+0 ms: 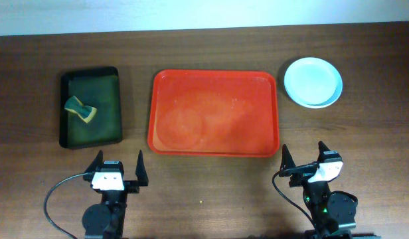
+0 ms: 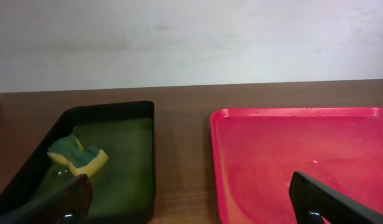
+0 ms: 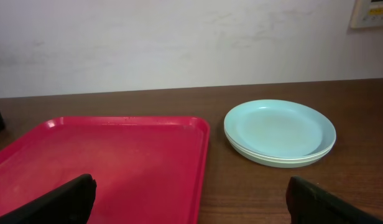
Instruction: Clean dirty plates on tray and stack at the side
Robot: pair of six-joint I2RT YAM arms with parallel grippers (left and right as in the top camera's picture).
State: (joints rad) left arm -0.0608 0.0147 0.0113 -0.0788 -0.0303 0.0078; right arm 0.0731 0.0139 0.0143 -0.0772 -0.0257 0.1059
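Observation:
The red-orange tray (image 1: 214, 113) lies in the middle of the table with no plates on it, only faint wet marks. It also shows in the left wrist view (image 2: 291, 155) and the right wrist view (image 3: 110, 162). The plates (image 1: 313, 81) sit stacked on the table to the right of the tray, a pale mint-blue one on top; the stack shows in the right wrist view (image 3: 280, 131). My left gripper (image 1: 117, 170) is open and empty near the front edge, below the tray's left side. My right gripper (image 1: 303, 159) is open and empty near the front edge, below the stack.
A dark green tray (image 1: 91, 107) stands at the left with a green and yellow sponge (image 1: 81, 109) in it; both show in the left wrist view, the tray (image 2: 126, 162) and the sponge (image 2: 78, 155). A pale wall runs behind the table.

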